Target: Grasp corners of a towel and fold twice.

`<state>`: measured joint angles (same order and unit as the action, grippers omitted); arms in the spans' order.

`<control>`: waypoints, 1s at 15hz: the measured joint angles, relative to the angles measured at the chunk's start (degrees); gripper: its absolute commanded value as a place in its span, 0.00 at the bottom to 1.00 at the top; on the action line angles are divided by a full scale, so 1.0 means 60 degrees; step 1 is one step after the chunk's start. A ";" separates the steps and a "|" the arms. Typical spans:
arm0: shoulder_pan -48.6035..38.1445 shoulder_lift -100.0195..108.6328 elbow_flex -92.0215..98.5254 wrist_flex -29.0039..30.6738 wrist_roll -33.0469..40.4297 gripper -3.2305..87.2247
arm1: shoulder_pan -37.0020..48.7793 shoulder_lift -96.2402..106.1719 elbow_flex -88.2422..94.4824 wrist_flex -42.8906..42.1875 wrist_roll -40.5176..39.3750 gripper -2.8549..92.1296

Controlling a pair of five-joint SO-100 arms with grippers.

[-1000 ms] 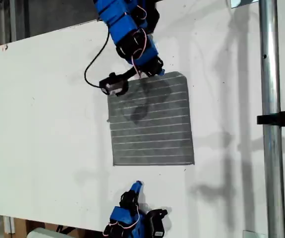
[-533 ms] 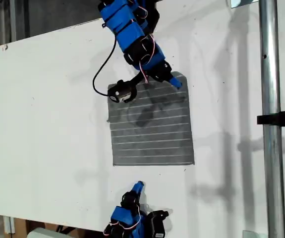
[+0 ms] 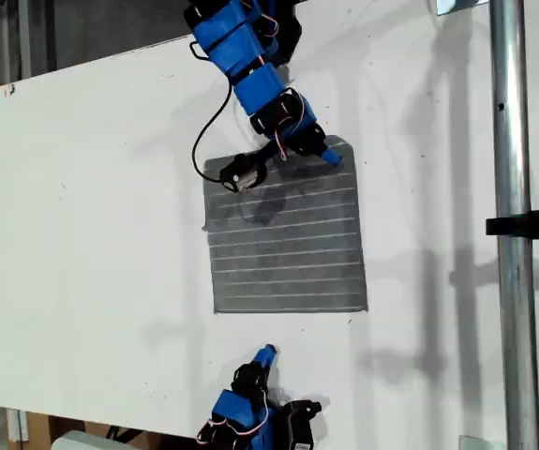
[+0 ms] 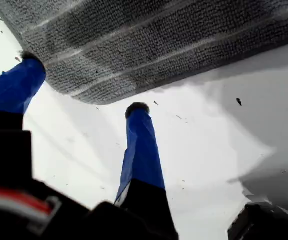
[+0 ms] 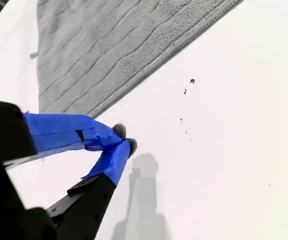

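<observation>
On my first gripper [image 4: 83, 84] the blue-taped fingers [image 4: 141, 150] are spread wide and hold nothing. One tip is right at the edge of the towel [image 4: 149, 45], and the other hovers above bare tabletop [image 4: 224, 150] just short of the rounded corner [image 4: 91, 95]. The grey cloth lies flat just past the tips, its pale stripes running across.

On my second gripper [image 5: 125, 138] the fingers are pinched together tip to tip with nothing between them. They are over bare white tabletop [image 5: 224, 125], and the towel [image 5: 108, 45] lies a little way beyond.

In the exterior view, my first gripper [image 3: 323, 152] is at the towel's upper corner [image 3: 342, 145] on that view's right. The towel [image 3: 288, 234] lies flat as a rectangle in the middle of the tabletop [image 3: 91, 187]. My second gripper [image 3: 262, 356] is below the towel's lower edge, apart from it. A metal pole [image 3: 513, 234] stands upright at the exterior view's right.
</observation>
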<state>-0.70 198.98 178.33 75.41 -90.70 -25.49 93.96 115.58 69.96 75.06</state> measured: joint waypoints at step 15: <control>0.0674 -0.4409 -0.3193 0.0103 -0.0850 0.01 | -0.0308 -0.2065 -0.0513 -0.1333 -0.0205 0.03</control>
<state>3.34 172.53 159.17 76.03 -95.80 -27.33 81.56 112.50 61.96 73.83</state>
